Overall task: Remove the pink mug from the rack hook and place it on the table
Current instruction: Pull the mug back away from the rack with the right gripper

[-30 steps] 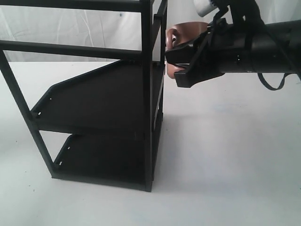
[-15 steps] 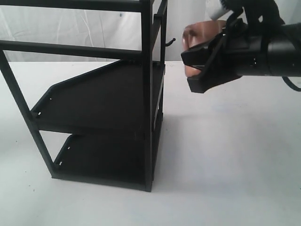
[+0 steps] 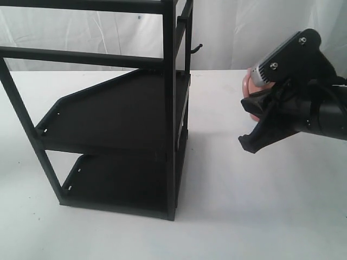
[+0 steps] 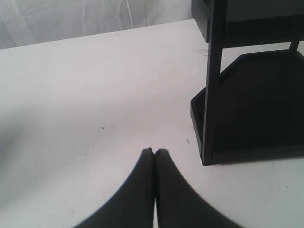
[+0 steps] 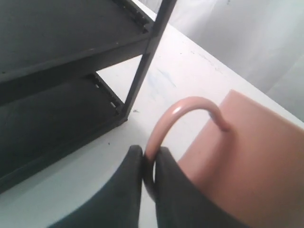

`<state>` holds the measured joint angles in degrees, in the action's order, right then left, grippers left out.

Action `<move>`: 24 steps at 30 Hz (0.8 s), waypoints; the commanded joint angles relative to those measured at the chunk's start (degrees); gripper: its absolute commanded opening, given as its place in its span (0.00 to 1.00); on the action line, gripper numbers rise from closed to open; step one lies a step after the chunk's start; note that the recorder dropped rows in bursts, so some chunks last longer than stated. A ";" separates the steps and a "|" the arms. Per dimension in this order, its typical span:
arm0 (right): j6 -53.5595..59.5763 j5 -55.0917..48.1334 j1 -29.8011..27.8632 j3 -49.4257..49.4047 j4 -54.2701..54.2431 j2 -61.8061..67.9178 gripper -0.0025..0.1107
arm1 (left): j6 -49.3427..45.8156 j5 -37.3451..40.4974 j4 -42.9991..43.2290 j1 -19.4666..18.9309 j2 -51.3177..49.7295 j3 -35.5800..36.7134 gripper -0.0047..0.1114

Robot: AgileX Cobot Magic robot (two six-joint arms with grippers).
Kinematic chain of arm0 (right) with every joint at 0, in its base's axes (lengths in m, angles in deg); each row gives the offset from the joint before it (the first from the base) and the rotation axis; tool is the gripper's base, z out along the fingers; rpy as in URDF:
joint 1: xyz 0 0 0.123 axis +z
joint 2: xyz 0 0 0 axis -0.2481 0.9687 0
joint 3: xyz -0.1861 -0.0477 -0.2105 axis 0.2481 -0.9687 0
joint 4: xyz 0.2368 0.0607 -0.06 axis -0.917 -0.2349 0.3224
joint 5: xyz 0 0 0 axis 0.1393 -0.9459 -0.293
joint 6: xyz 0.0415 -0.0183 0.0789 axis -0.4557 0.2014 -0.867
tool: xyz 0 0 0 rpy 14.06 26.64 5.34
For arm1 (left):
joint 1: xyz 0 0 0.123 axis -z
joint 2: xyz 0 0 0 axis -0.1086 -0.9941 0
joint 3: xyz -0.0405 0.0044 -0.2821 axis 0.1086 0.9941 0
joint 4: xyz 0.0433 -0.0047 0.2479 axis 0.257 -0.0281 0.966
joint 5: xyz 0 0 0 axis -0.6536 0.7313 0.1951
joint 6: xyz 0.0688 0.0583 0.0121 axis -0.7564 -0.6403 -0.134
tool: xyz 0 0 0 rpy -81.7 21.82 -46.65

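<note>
Our right fingers (image 5: 129, 175) pinch tight on the handle (image 5: 190, 100) of the pink mug (image 5: 251, 156), which hangs above the bench (image 3: 227, 206), well apart from the hook (image 3: 196, 49). Our left fingers (image 4: 145, 166) press together, holding nothing.

A tall black metal shelf rack (image 3: 108, 124) is being seen standing upright toward the left side of the table (image 3: 260, 206). An upper shelf (image 3: 114, 114) and a lower shelf (image 3: 119, 181) are being carried between its posts, with horizontal bars (image 3: 81, 56) above. A wrinkled white cloth backdrop (image 3: 81, 30) is being seen hanging behind the far edge.
</note>
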<state>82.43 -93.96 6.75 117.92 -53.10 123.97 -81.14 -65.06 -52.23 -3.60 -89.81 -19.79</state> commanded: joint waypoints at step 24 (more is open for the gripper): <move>10.09 -4.97 0.04 -0.02 -11.83 -0.70 0.02 | 0.30 0.22 -0.12 -0.26 0.24 0.23 0.04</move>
<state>91.57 -99.09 6.75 117.92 -64.27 123.83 -81.14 -65.06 -52.23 -3.60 -89.81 -19.79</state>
